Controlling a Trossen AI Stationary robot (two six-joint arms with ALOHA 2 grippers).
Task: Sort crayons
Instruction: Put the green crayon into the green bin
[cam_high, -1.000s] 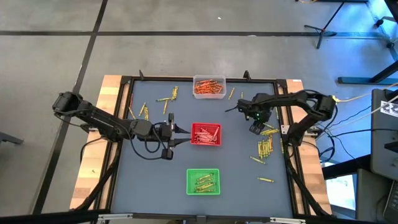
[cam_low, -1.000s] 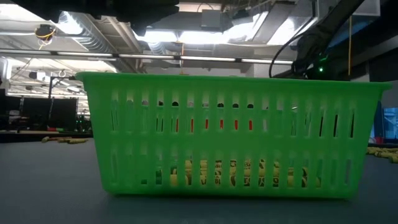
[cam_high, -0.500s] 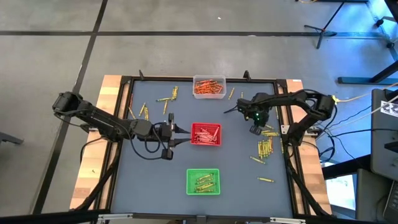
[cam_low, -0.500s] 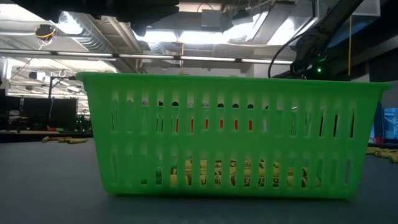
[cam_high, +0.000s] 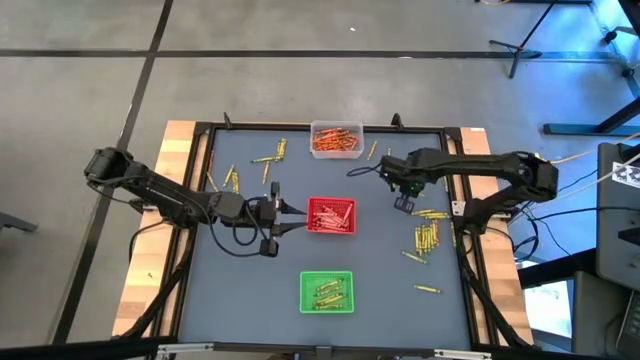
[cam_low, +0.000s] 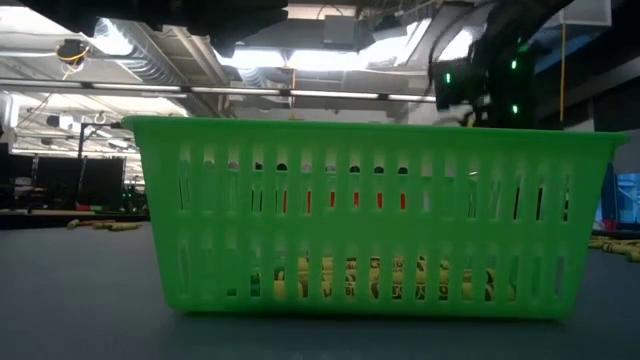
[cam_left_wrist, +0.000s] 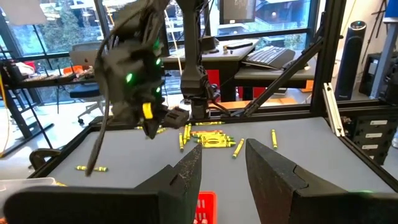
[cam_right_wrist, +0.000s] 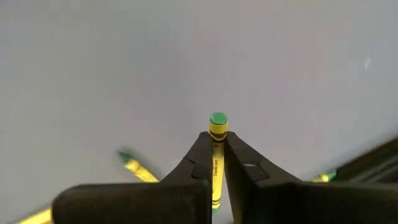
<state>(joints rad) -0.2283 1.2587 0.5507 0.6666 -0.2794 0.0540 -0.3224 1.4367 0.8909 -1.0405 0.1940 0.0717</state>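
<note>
My right gripper (cam_right_wrist: 215, 144) is shut on one yellow-green crayon (cam_right_wrist: 217, 124) and hangs over the table's right half (cam_high: 403, 200), left of a heap of loose yellow-green crayons (cam_high: 428, 235). The left wrist view shows that crayon (cam_left_wrist: 147, 111) held well above the tabletop. My left gripper (cam_high: 290, 214) stays level beside the red tray (cam_high: 331, 216); it is open, with nothing between its fingers (cam_left_wrist: 221, 168). Orange crayons fill the clear tray (cam_high: 336, 140), and yellow-green ones lie in the green tray (cam_high: 327, 291). My right gripper pinches the crayon's wrapped shaft (cam_right_wrist: 215, 163) between its two fingers. The fingers point down from above and run along the crayon. Its green end (cam_right_wrist: 218, 118) sticks out past the fingertips toward the table. The crayon is lifted clear and hangs nearly upright.
More loose crayons lie at the far left (cam_high: 268, 160) and near the right edge (cam_high: 428, 289). The green tray (cam_low: 370, 215) fills the low view. A black frame (cam_high: 200, 140) rims the grey table.
My right gripper has risen from the crayon heap and shifted a little toward the table's left edge, carrying one crayon clear of the table.
</note>
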